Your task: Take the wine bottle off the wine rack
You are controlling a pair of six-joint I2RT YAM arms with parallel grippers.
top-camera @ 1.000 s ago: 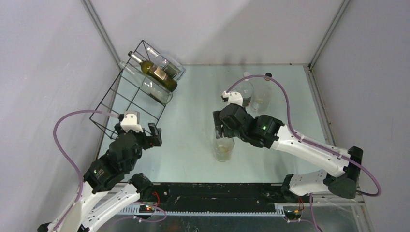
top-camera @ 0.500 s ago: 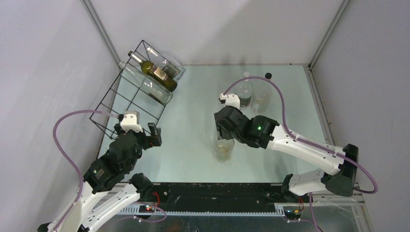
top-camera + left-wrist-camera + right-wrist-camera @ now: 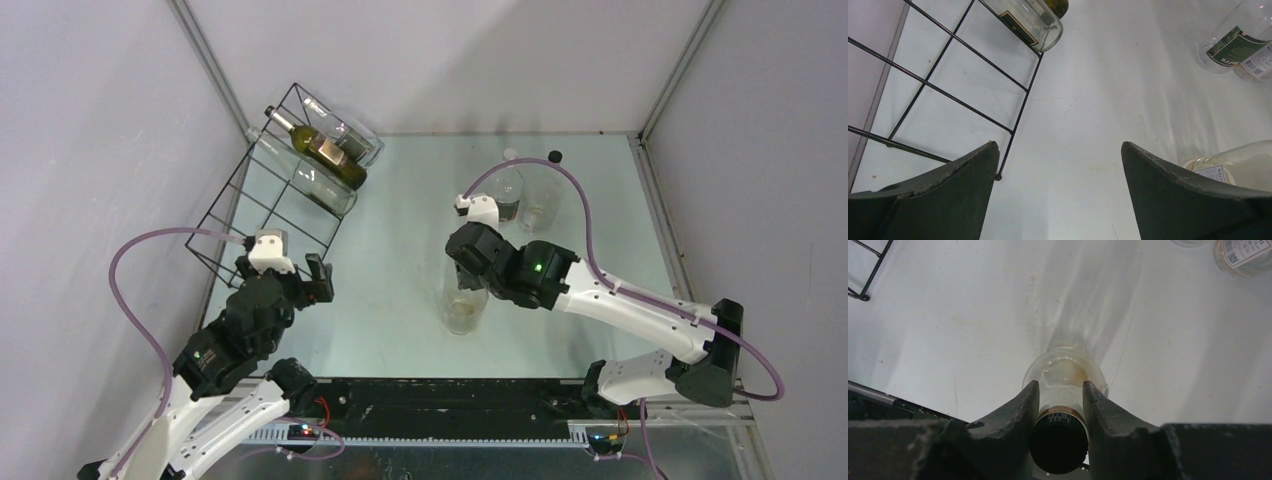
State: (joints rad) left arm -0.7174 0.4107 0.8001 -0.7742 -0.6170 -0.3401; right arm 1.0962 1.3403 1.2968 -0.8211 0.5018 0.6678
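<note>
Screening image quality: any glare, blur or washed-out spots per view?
Top external: evenly lit, sharp, but the clear bottle reads faint on the pale table. Left wrist: wine rack wires crisp, no glare. Right wrist: bright table washes out the bottle's glass; only its dark cap is distinct.

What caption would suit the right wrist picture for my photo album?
The right gripper shut on the neck of a black-capped clear bottle standing upright on the white table.
</note>
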